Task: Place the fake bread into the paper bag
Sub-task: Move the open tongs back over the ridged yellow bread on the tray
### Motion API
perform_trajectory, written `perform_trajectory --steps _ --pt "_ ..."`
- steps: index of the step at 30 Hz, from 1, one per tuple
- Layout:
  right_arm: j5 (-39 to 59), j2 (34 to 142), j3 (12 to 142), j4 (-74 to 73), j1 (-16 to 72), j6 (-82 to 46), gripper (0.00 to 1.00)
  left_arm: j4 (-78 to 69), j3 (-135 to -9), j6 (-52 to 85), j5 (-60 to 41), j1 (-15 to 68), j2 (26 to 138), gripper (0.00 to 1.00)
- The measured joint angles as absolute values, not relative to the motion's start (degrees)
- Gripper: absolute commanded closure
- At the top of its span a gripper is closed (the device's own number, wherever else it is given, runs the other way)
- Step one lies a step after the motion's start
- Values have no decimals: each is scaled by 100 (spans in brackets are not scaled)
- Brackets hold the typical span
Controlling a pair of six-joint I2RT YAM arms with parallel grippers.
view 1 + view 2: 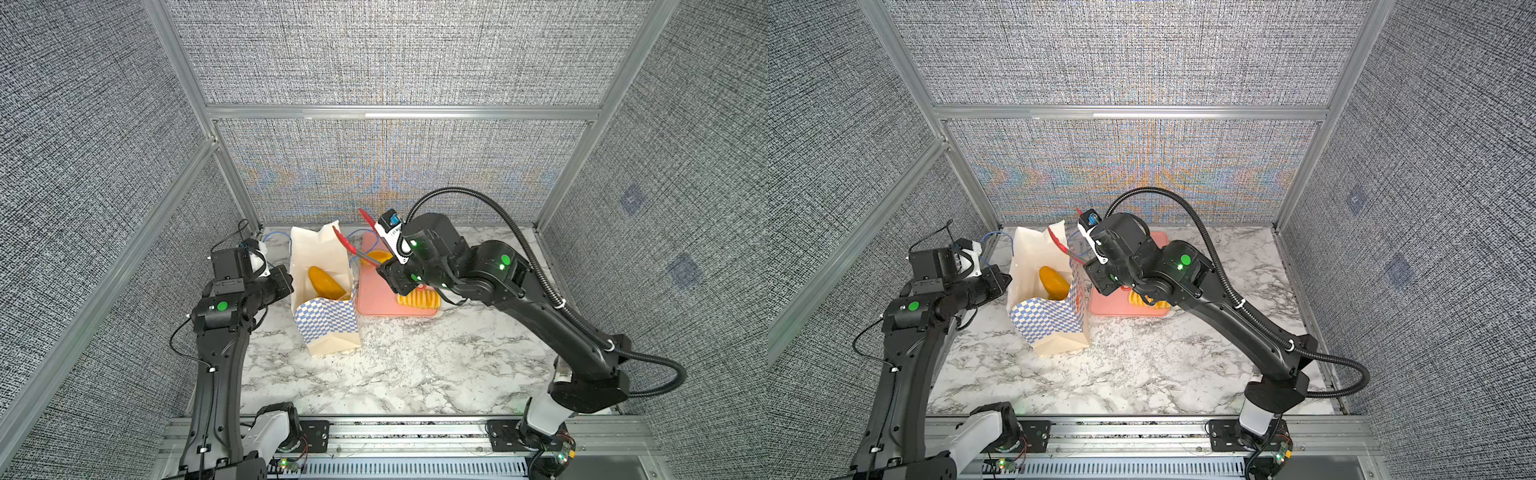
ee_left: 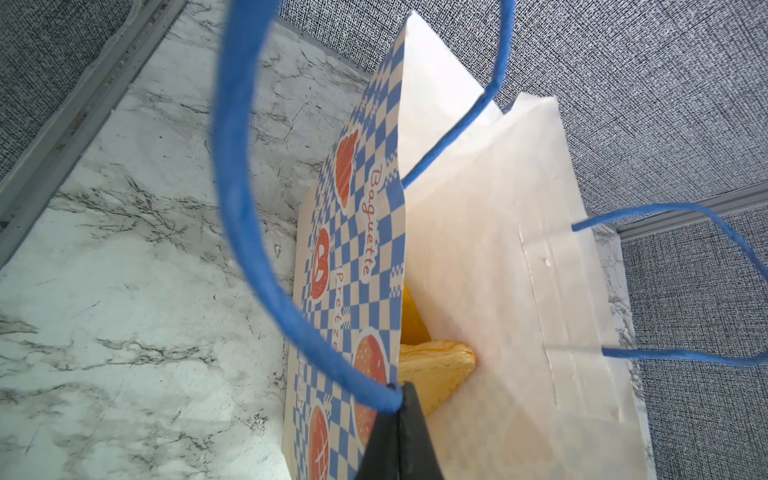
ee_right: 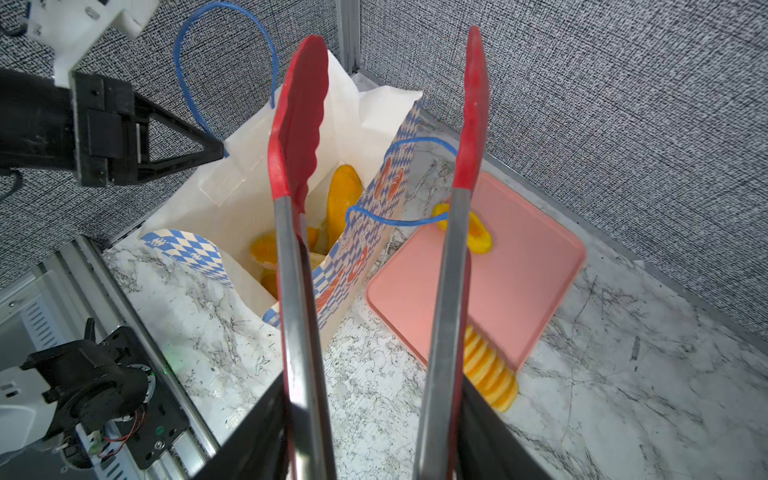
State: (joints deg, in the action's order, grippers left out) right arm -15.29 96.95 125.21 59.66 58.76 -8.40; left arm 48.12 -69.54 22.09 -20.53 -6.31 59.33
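Already bread [image 1: 326, 282] sits in the paper bag [image 1: 328, 330], pinched by left end effector [image 3: 221, 150]; right end effector [image 1: 395, 277] clasps tongs [image 3: 297, 124].

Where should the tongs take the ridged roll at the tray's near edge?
Probably mid-length, across its short width, from above: the ridged roll lies flat along the near edge of the pink tray, no other piece beside it, and the tongs stand spread.

Got paper bag [image 1: 328, 328] upright on table [image 1: 415, 365], mouth open; cream, blue-white checker band, blue cord handles. Inside: long orange loaf [image 1: 326, 282] leaning on end, more orange pieces [image 3: 264, 249] below. On pink tray [image 1: 374, 299] beside: ridged roll [image 1: 417, 299] at near edge, small orange piece [image 1: 380, 255] farther back.
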Motion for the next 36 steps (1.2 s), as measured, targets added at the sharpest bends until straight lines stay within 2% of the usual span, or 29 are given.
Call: perform_trajectory --steps 14,27,36 --pt "-1697 8803 11616 5918 5238 -825 42 4829 -7006 2209 -2051 -631 5979 100" --pt "-1347 7887 9830 5830 4195 -1055 42 4827 -7017 2211 -2051 -631 6012 100" --pt "-1164 7885 8884 5990 4108 -1146 43 4799 -7054 2211 -2073 -631 6108 100"
